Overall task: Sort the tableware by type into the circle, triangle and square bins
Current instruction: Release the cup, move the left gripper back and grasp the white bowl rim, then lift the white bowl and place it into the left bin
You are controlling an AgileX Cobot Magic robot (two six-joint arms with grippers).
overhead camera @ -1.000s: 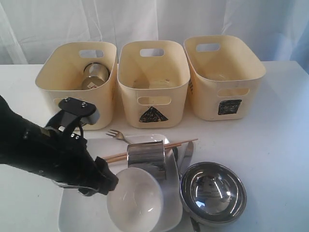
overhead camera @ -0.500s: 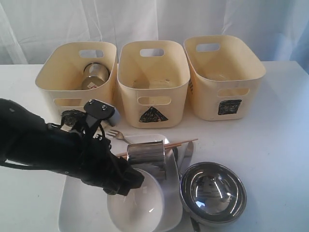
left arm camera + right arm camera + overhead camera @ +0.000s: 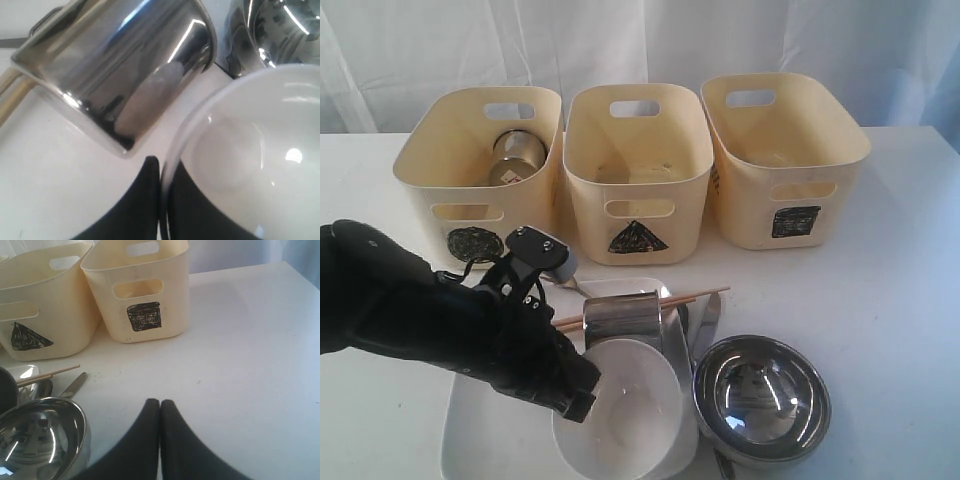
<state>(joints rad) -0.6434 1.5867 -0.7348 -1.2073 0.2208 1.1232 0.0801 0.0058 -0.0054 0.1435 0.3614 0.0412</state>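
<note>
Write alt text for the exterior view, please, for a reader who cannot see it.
The left gripper pinches the rim of a white bowl over a square plate, next to a steel mug and a steel bowl. Behind stand three cream bins marked circle, triangle and square; the circle bin holds another mug.

- A white table (image 3: pixel 900 300) filled the middle and lower frame, evenly and softly lit.
- A white curtain (image 3: pixel 400 50) hung in loose folds across the top, pale and bright.
</note>
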